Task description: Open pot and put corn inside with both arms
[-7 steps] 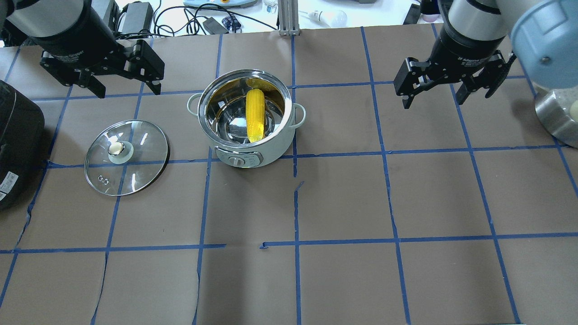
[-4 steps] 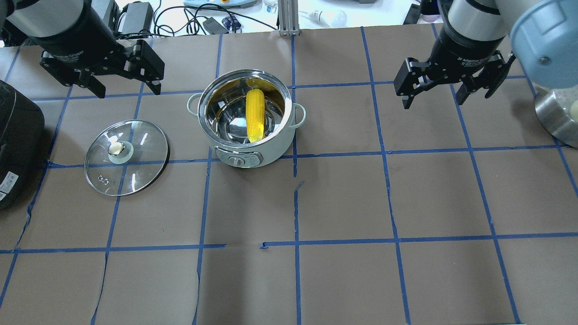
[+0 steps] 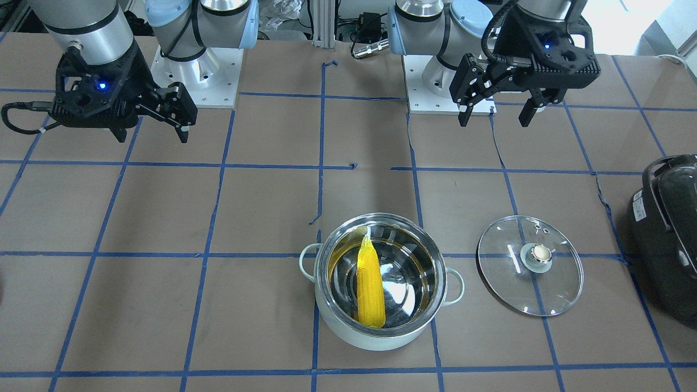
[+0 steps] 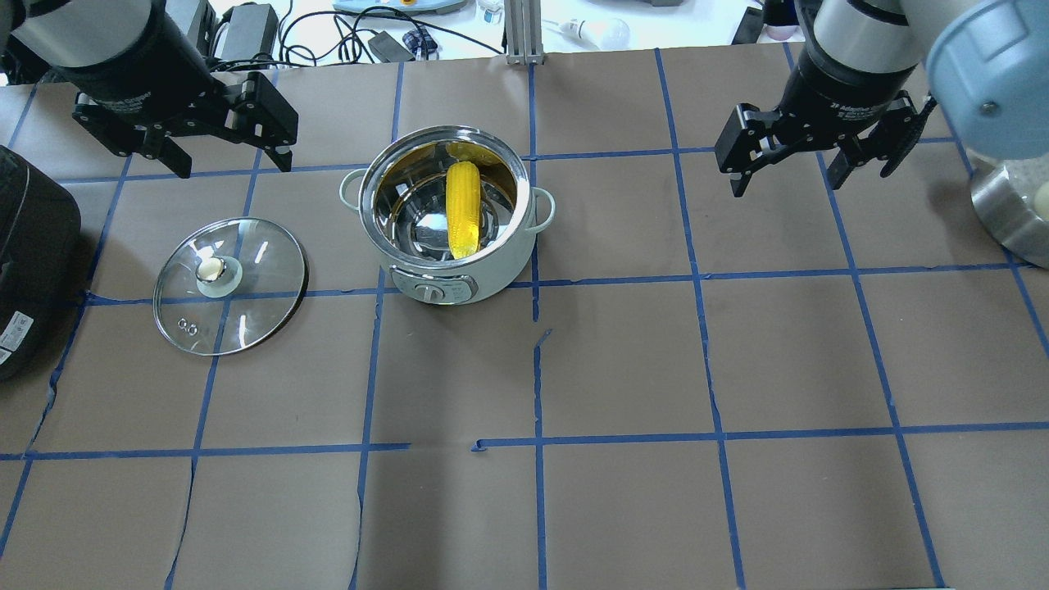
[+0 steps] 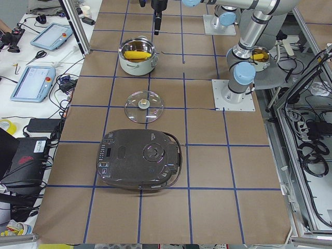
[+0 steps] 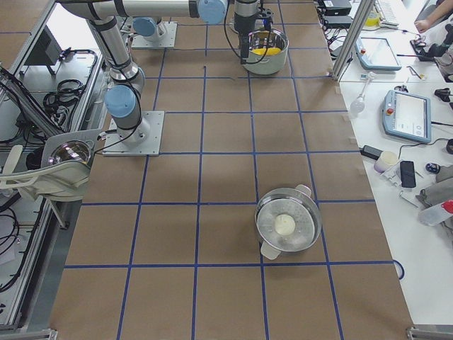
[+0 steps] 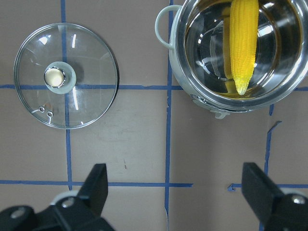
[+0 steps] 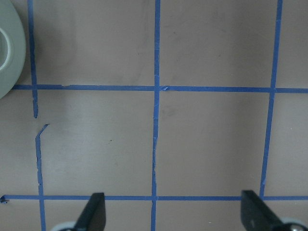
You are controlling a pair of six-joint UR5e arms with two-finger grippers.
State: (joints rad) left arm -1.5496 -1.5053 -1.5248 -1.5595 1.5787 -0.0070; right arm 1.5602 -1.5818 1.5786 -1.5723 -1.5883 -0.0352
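Corn (image 4: pixel 462 209): 1 yellow cob lying inside the open pot (image 4: pixel 504 258), thick end toward the far edge of the counter (image 4: pixel 623 369) and pale tip toward the robot's edge. Judged light and stiff. The kernel ridges should give grip, though the round body may roll on the slick steel, so the best hold is across the thick middle. Pot: stands near the far edge, roughly between the 2 arms. Lid (image 4: pixel 254 279): flat on the counter beside the pot toward the left end, apart from it, knob up. Being glass it is judged fragile, and the knob is the only sensible hold. Left hand (image 4: pixel 232 164): fingers spread, empty, raised on the lid's side. Right hand (image 4: pixel 787 180): fingers spread, empty, raised toward the right end, well apart from pot and corn. Both steps look done.
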